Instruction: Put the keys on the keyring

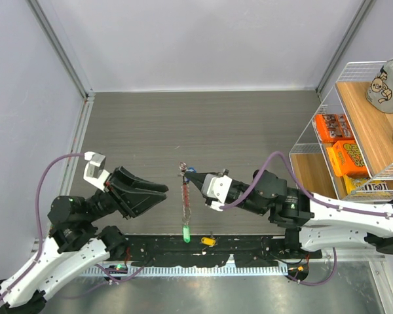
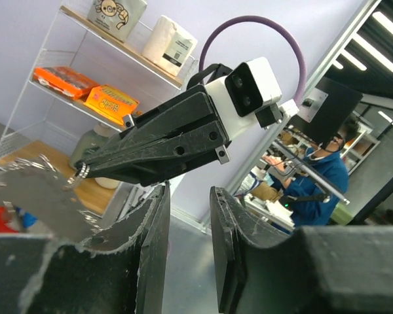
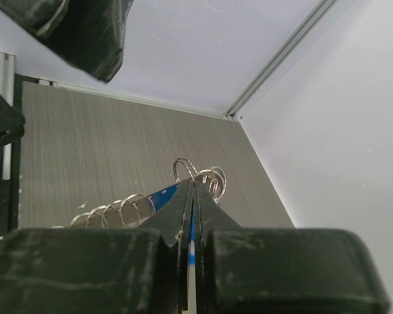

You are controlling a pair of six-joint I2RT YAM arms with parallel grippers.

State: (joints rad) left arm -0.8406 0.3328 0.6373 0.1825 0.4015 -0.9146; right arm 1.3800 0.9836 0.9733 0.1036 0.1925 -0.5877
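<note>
My right gripper is shut on a blue key tag, held above the table. In the right wrist view the gripper pinches the blue tag, with thin metal rings of the keyring at its tip. A chain hangs down from there, with a reddish part along it and a green tag at its low end. A yellow-tagged key lies on the black rail. My left gripper is open and empty, just left of the chain, its jaws facing the right gripper's tip.
A wire shelf rack with orange boxes stands at the right edge. The black base rail runs along the near edge. Grey walls close the back and left.
</note>
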